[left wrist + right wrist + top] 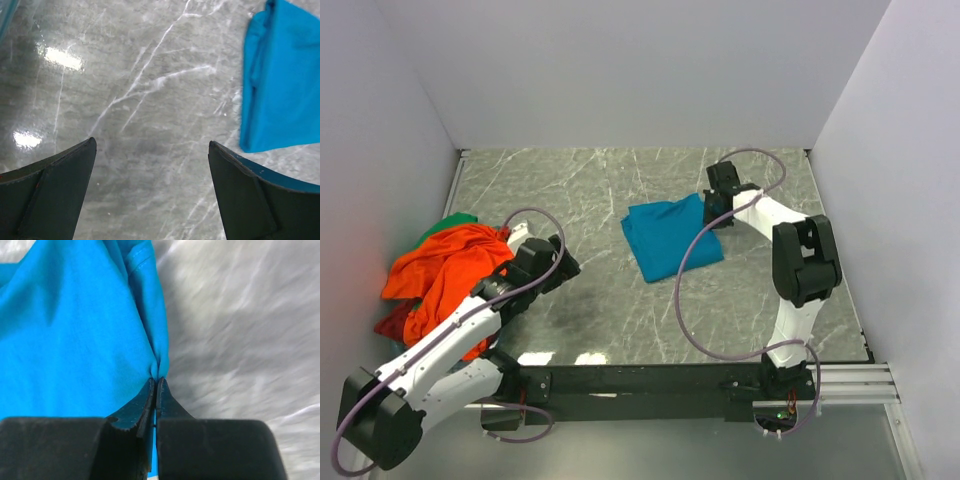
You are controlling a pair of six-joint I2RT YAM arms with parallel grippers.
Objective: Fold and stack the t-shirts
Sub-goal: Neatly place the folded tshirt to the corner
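Teal t-shirt (670, 238): folded to a rough rectangle, flat on the grey marbled table (590, 190), right of centre, its far right corner under the right gripper (718, 203). Open tabletop on all 4 sides of it: a narrow band toward the far wall, a wider strip toward the right wall, more grey toward the near rail.

Orange t-shirt (445, 265): crumpled in a heap at the table's left edge, close to the left wall, with a green t-shirt (452, 221) showing at its far side and a red t-shirt (392, 322) at its near side. Left gripper (552, 262) just right of that heap and well apart from the teal cloth, bare marble between the 2.

Shown by the right wrist alone: right gripper (156, 382) with fingers pressed together, a thin gathered pleat of the teal edge nipped between the tips, cloth filling the left of the frame, blurred table to the right. From above, that pinch hidden under the gripper body.

Shown by the left wrist alone: left gripper (152, 145) spread wide and holding nothing, veined grey surface below it, a corner of the teal shirt at upper right, just above the right finger in frame. Contact with the orange heap: cannot tell from above. Heap visible in the top view only.
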